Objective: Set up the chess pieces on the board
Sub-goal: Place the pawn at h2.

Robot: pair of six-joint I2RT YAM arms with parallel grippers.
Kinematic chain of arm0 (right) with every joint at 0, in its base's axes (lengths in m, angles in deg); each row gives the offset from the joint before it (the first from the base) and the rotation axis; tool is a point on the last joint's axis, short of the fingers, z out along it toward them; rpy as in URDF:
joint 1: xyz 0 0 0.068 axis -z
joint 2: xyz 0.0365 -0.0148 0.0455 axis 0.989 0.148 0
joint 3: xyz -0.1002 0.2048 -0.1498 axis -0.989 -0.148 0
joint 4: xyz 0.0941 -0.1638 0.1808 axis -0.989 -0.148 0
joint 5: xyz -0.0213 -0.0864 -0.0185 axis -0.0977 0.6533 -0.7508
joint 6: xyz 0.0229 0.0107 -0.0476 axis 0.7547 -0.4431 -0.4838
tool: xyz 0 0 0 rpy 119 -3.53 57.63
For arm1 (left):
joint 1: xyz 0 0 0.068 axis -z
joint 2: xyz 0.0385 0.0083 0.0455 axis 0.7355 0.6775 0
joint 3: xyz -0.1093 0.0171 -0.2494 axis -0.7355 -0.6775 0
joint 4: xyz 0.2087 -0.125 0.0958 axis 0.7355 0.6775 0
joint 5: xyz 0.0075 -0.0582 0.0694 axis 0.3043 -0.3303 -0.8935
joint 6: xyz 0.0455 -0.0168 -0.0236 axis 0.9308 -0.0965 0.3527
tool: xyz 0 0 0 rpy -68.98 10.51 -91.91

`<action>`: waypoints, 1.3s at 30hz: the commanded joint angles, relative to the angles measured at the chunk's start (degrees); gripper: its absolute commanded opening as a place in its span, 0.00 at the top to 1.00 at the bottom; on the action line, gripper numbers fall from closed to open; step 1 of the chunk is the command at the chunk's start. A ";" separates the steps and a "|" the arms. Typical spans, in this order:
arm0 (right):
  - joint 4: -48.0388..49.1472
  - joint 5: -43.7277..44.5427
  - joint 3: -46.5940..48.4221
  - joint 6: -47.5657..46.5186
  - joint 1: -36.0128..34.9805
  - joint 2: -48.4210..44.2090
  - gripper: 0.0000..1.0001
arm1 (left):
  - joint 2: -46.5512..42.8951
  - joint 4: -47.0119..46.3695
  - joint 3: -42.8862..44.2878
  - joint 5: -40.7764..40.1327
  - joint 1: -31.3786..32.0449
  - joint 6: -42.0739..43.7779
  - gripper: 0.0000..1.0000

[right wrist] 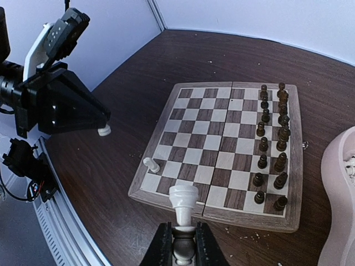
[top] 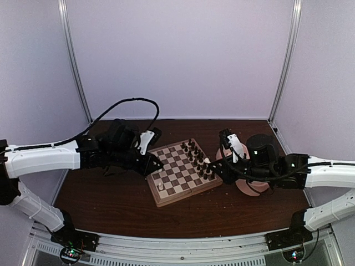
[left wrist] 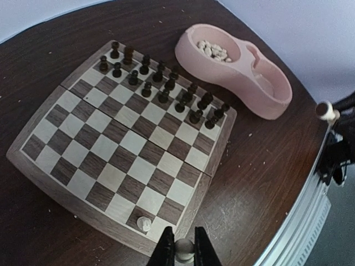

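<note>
Both our claws are pinched tight: the left gripper [left wrist: 183, 247] on a small cream piece [left wrist: 184, 250], the right gripper [right wrist: 182, 241] on a flare-topped cream piece [right wrist: 183, 200] by its stem. One cream pawn [right wrist: 151, 164] stands on the board [right wrist: 205, 141]; more lie in the pink double bowl [left wrist: 233, 83]. We judge them light, hard, slick and tippy, best nipped at the waist. The dark table [left wrist: 249, 183] is flat, pale walls [top: 183, 55] close round.

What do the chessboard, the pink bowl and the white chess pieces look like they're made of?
Board: looks like wood, satin finish; grain shows in the checks and brown border.
Pink bowl: probably moulded plastic; smooth, matte, rounded walls.
White pieces: turned shapes, cream, slightly glossy; painted wood or plastic, can't tell.
</note>
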 commanded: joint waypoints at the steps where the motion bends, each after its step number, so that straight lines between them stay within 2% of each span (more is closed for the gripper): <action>1: -4.74 4.04 -0.78 -0.40 0.39 -2.79 1.00 | 4.37 -2.41 2.54 -2.82 3.23 9.46 0.92; 14: -4.64 5.31 -2.34 -0.56 0.60 -5.67 1.00 | 14.73 -4.14 5.17 -8.00 7.80 12.23 0.91; 25: -3.92 6.06 -3.09 -0.43 0.69 -7.28 1.00 | 19.32 -10.28 1.22 -11.85 10.15 7.90 0.91; 31: -1.71 4.46 -4.14 -0.54 0.68 -8.04 1.00 | 21.41 -9.51 0.91 -16.97 10.16 5.39 0.91; 39: -1.87 4.54 -3.74 -1.00 0.66 -7.88 1.00 | 25.44 -9.33 2.40 -17.65 10.17 4.11 0.89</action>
